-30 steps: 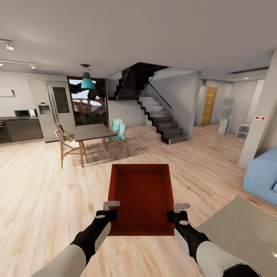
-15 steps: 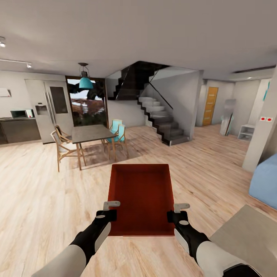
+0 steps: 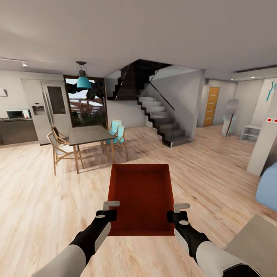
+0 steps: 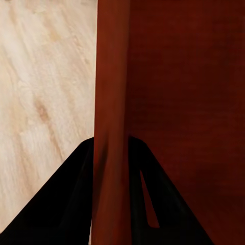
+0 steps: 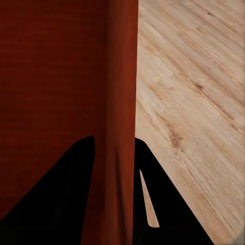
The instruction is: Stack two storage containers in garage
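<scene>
One orange-red storage container [image 3: 140, 198] hangs level in front of me over the light wood plank flooring of the living room. My left gripper [image 3: 109, 211] is shut on its left wall, whose rim [image 4: 109, 127] runs between the dark fingers in the left wrist view. My right gripper [image 3: 176, 212] is shut on the right wall, with that wall's rim [image 5: 121, 117] pinched between its fingers in the right wrist view. The container is lidless and holds nothing.
Ahead left stand a dark dining table [image 3: 89, 134] with wooden and teal chairs. A dark staircase [image 3: 161, 123] rises at centre. A blue sofa [image 3: 268, 186] and a pillar [image 3: 265, 146] are at the right. A pale tabletop [image 3: 256, 246] lies near my right arm. An orange door [image 3: 211, 106] is far right.
The fridge and lamp have slid leftward and the sofa and pale tabletop have slipped toward the right edge, so the camera has moved forward. Container and both grippers keep the same place before me.
</scene>
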